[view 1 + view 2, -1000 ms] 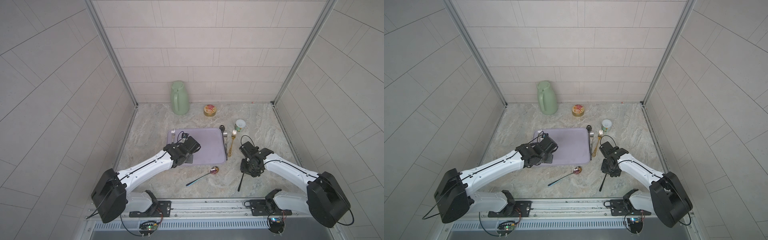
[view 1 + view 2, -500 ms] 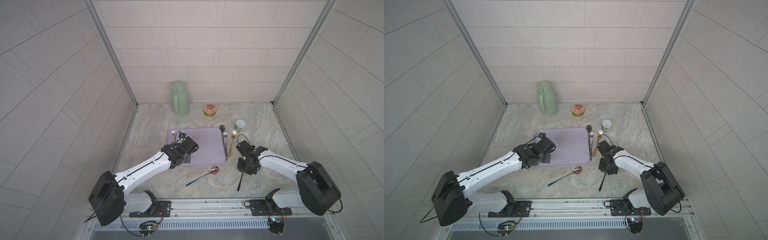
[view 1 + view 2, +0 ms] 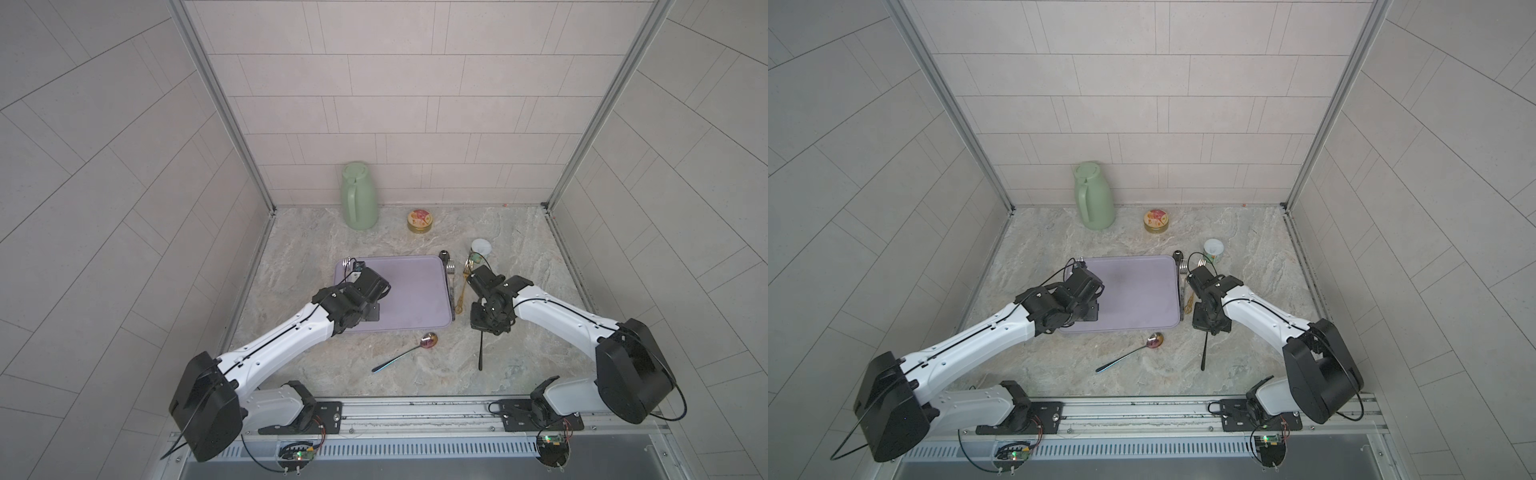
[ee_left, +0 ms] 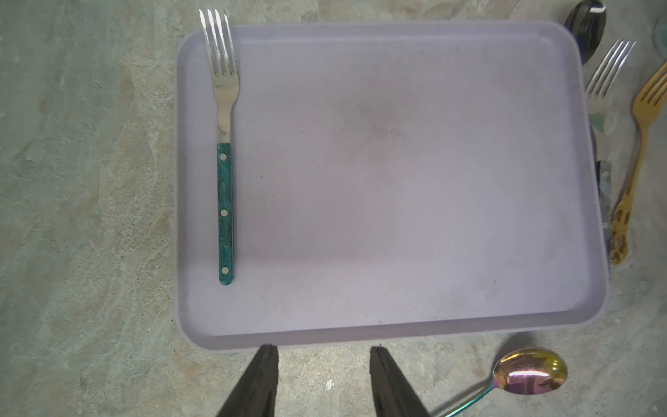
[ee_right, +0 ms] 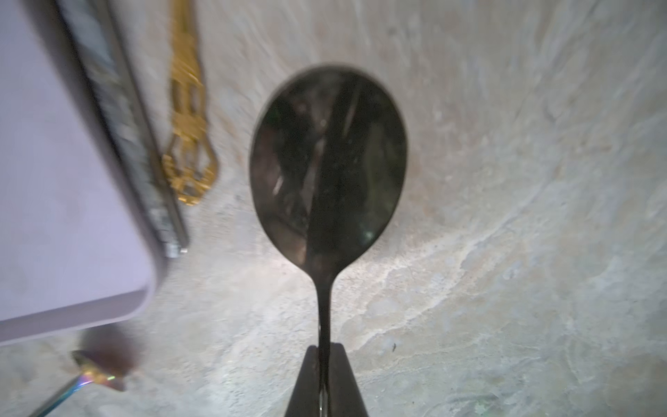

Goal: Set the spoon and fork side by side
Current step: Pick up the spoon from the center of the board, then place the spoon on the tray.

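black spoon newly in right hand

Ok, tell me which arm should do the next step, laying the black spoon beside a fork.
Right. The right gripper is shut on the neck of the black spoon, and the gold fork lies close beside it. The left gripper is open and holds nothing.

A green-handled fork lies in the lilac tray.
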`<action>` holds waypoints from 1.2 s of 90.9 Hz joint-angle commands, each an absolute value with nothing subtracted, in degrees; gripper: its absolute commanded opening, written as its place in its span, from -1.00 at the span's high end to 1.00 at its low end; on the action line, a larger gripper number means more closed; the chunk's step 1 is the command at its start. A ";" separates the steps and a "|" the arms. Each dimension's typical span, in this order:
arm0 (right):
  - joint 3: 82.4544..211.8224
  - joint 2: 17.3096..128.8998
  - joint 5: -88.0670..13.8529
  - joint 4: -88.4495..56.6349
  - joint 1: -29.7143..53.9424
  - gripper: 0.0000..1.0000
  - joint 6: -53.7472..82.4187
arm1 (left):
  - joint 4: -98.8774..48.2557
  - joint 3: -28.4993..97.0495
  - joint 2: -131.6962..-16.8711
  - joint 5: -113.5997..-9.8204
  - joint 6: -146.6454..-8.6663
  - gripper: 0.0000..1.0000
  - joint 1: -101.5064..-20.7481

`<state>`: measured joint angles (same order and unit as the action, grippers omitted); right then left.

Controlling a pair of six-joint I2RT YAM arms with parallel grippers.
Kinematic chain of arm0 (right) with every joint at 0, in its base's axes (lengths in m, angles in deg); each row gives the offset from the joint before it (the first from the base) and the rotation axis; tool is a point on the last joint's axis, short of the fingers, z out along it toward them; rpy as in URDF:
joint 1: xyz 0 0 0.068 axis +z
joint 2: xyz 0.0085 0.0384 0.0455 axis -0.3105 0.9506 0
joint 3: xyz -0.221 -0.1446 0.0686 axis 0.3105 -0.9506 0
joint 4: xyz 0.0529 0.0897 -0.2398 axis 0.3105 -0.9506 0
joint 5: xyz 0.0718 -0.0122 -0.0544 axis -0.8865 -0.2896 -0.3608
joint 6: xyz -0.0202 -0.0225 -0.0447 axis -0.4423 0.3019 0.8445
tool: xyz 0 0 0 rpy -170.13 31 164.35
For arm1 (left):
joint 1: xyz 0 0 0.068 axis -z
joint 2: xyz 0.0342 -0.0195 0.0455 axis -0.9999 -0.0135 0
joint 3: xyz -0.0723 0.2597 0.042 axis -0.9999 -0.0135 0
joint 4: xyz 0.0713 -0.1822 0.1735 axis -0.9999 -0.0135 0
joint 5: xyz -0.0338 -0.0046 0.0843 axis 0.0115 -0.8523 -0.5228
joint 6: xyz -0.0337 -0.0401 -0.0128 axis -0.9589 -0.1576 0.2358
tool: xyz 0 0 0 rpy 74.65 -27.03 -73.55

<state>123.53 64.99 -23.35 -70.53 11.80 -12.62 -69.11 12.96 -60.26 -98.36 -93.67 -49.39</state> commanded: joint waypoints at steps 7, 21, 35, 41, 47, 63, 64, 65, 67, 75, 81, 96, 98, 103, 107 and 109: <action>135.01 69.39 -21.29 -77.37 12.70 1.00 -9.65 | -68.35 11.03 -57.08 -96.79 -96.54 0.11 -50.64; 148.76 78.81 -20.70 -82.03 14.50 1.00 -8.05 | -65.91 8.25 -55.61 -95.03 -98.50 0.09 -50.72; 162.90 89.26 -20.46 -85.40 16.72 1.00 -7.25 | -64.98 4.09 -53.33 -96.53 -100.38 0.09 -50.95; 168.80 93.88 -20.63 -87.13 17.89 1.00 -6.97 | -63.72 1.36 -52.12 -96.09 -101.01 0.09 -51.27; 173.67 97.95 -20.84 -88.58 19.09 1.00 -6.80 | -63.13 -1.39 -50.70 -93.98 -101.26 0.09 -51.60; 184.82 107.84 -21.50 -90.90 21.32 1.00 -6.78 | -63.19 -7.16 -45.63 -91.70 -103.52 0.08 -51.87; 185.57 108.40 -21.50 -91.15 21.43 1.00 -6.78 | -63.22 -7.35 -45.27 -91.52 -103.56 0.08 -51.92; 186.42 109.11 -21.59 -91.36 21.54 1.00 -6.78 | -63.23 -7.58 -44.96 -91.34 -103.57 0.08 -51.89; 187.99 110.42 -21.61 -91.69 21.77 1.00 -6.75 | -63.24 -7.92 -44.24 -91.01 -103.67 0.08 -51.88; 193.45 114.96 -21.42 -93.39 22.69 1.00 -7.01 | -62.91 -9.60 -41.69 -90.12 -104.07 0.08 -51.90; 196.63 117.82 -21.80 -93.61 23.22 1.00 -7.29 | -62.11 -10.68 -40.20 -89.34 -103.82 0.08 -51.95; 204.02 124.47 -22.92 -93.27 23.66 1.00 -7.91 | -62.68 -11.16 -35.87 -86.86 -103.61 0.08 -51.96; 205.15 125.44 -22.98 -93.46 23.73 1.00 -7.98 | -62.60 -11.39 -34.85 -86.79 -103.95 0.08 -51.96; 208.25 128.13 -23.00 -94.38 23.74 1.00 -8.21 | -61.90 -12.29 -31.96 -87.26 -104.58 0.08 -51.96; 210.45 130.00 -23.04 -94.85 23.75 1.00 -8.54 | -61.56 -13.01 -30.15 -87.86 -104.81 0.08 -51.97; 211.13 130.74 -23.10 -94.94 23.75 1.00 -8.71 | -61.73 -13.17 -29.11 -88.21 -104.82 0.08 -51.96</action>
